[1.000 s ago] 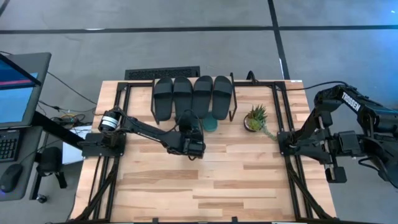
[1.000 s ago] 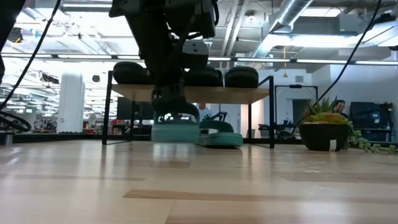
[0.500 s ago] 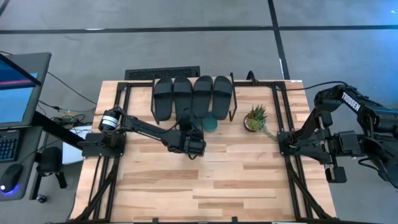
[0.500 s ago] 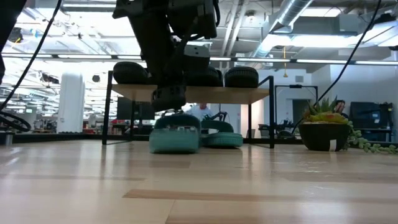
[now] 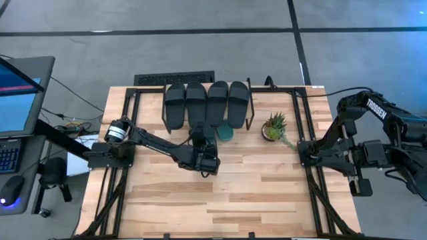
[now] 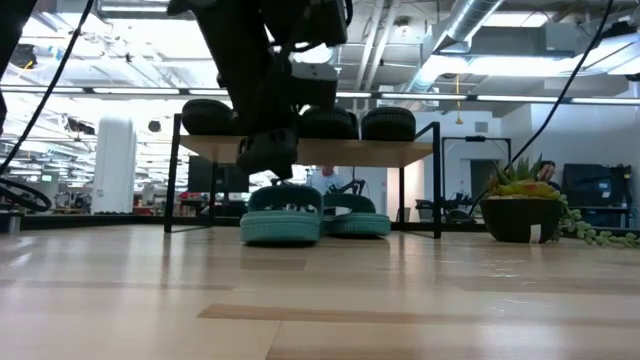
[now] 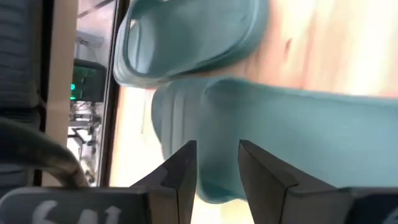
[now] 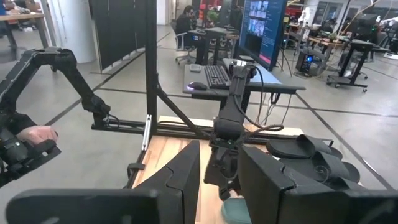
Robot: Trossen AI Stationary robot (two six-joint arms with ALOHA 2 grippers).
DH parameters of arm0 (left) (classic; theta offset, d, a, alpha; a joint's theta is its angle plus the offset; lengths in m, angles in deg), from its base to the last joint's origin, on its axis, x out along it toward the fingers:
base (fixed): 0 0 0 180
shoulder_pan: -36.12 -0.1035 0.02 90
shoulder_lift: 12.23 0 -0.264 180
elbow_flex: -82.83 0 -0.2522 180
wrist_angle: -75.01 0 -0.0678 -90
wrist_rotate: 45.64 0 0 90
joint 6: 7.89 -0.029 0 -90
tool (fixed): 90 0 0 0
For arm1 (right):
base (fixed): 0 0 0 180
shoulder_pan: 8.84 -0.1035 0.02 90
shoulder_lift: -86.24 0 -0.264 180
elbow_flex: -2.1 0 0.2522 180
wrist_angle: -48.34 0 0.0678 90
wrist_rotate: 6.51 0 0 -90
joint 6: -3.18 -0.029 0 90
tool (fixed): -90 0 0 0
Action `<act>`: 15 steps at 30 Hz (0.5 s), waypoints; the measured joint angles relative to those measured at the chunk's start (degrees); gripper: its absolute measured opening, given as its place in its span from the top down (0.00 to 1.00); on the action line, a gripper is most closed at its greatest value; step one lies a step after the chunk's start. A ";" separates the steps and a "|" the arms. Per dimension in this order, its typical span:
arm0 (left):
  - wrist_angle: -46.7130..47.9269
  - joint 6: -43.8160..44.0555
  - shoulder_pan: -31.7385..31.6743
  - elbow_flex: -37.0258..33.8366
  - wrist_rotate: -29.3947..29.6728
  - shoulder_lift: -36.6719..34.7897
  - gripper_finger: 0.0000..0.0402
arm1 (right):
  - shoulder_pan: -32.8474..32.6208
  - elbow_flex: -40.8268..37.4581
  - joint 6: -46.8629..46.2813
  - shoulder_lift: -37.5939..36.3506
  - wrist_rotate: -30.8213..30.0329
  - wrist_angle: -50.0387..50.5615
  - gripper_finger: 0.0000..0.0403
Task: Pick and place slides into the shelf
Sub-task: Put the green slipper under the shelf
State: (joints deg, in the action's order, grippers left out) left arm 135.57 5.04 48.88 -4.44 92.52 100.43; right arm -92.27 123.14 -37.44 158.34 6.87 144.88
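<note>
Grey floor surrounds the wooden table (image 5: pixel 220 200) in the high view. At upper centre stands the shelf (image 5: pixel 248 100), its top carrying four black slides (image 5: pixel 207 101) side by side. The left gripper (image 5: pixel 208 162) sits at frame centre, just below the shelf's near edge, with a sliver of a teal slide (image 5: pixel 227 135) showing beside it. The right gripper (image 5: pixel 360 183) waits at the right edge of the frame, beside the potted plant (image 5: pixel 273 127); its fingers are part open.

Low view: the shelf plank (image 6: pixel 310 150) crosses mid-frame with black slides above it. Beneath it, two teal slides rest on the table: the nearer teal slide (image 6: pixel 282 215) at centre and the farther teal slide (image 6: pixel 356 217) just to its right. The left arm comes down from the top of the frame to a point directly over the nearer one; contact cannot be confirmed here.

Left wrist view: the left gripper's fingers (image 7: pixel 180 174) stand apart at bottom centre, with the nearer teal slide filling the middle band beyond them and nothing visibly between them. The other teal slide lies at the top of the frame.

Right wrist view: the far left arm, the shelved slides at lower right and the edge of a teal slide at bottom centre are seen.

Judgement: the step in hand is placement of the teal pair under the plank. The next move calls for advancing the nearer slide beneath the shelf, level with its partner.
</note>
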 joint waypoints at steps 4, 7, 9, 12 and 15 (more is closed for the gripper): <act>1.02 2.85 2.58 1.36 -2.03 -0.02 0.73 | -0.01 0.00 0.00 0.00 0.01 0.00 0.76; 1.73 4.85 4.67 2.76 -6.14 -0.04 0.74 | -0.01 0.00 0.02 0.00 0.02 0.02 0.76; 1.75 5.49 5.80 3.62 -10.16 -0.07 0.75 | -0.01 0.00 0.04 0.00 0.02 0.04 0.76; 1.50 7.10 7.17 4.47 -14.56 -0.09 0.77 | -0.01 0.00 0.10 0.00 0.04 0.09 0.76; 1.65 9.11 7.94 4.49 -15.97 -0.09 0.77 | 0.00 0.00 0.43 0.00 0.05 0.13 0.76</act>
State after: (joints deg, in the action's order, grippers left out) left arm 137.23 14.15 56.82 0.05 76.56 100.35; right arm -92.27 123.14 -37.01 158.34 6.92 145.01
